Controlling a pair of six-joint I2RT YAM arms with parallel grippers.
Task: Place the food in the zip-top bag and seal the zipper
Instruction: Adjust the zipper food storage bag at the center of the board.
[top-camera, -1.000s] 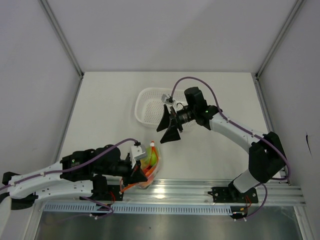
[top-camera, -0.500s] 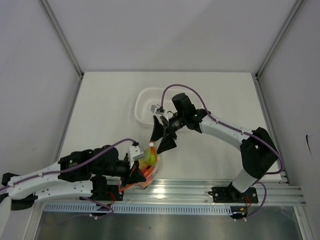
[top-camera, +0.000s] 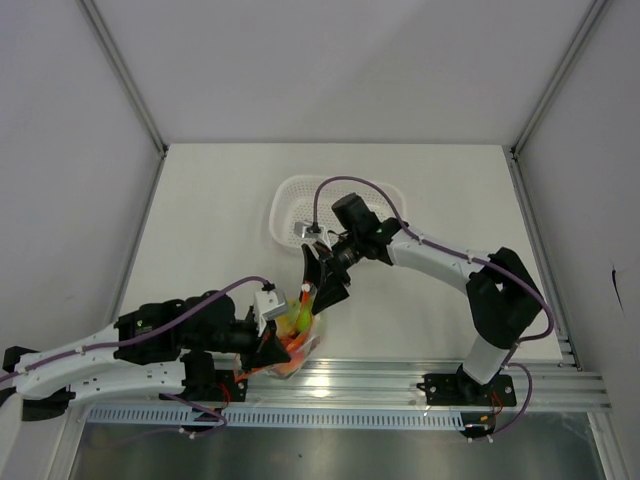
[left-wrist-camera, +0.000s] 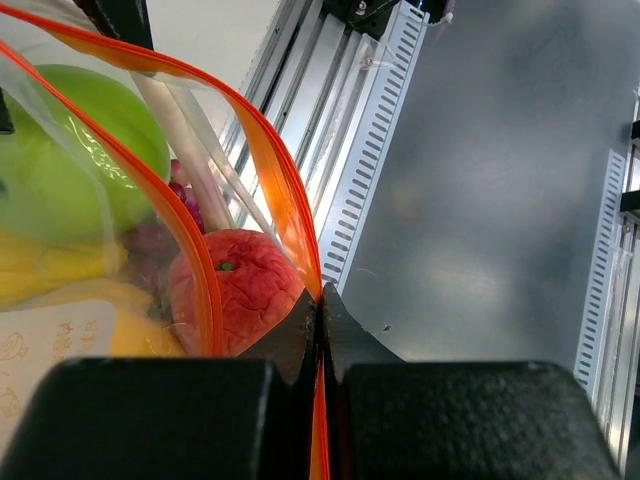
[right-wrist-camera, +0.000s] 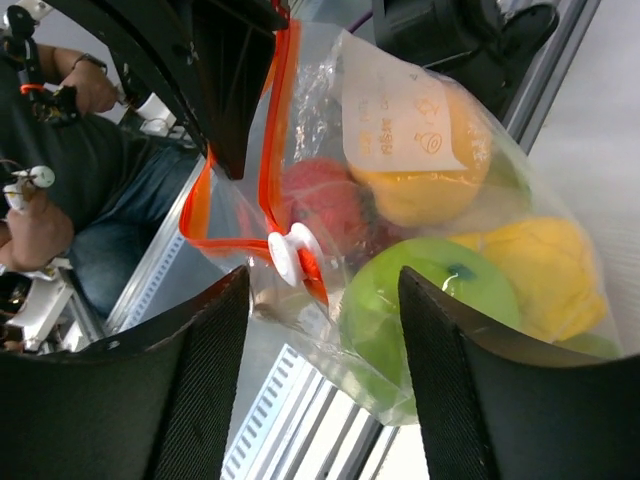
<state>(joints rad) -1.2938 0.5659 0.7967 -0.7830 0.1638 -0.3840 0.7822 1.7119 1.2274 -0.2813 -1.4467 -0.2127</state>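
Observation:
The zip-top bag (top-camera: 293, 335) hangs by the table's near edge, holding the food: a green apple (right-wrist-camera: 440, 300), a lemon (right-wrist-camera: 545, 265), an orange (right-wrist-camera: 420, 170) and a red peach (left-wrist-camera: 240, 300). My left gripper (left-wrist-camera: 321, 292) is shut on one end of the red-orange zipper (left-wrist-camera: 265, 150), whose two lips gape apart. At the other end sits a white slider (right-wrist-camera: 290, 255). My right gripper (right-wrist-camera: 322, 272) is open, with one finger on each side of the slider and the bag's corner, touching neither. From above, the right gripper (top-camera: 322, 283) hovers just over the bag's upper end.
The white perforated basket (top-camera: 290, 195) stands behind the right arm at the back of the table. An aluminium rail (top-camera: 400, 375) runs along the near edge under the bag. A person (right-wrist-camera: 60, 200) shows beyond the rail in the right wrist view.
The right arm swung from over the basket toward the near left to the bag's slider end, and its jaws narrowed. The left gripper kept its hold on the zipper.

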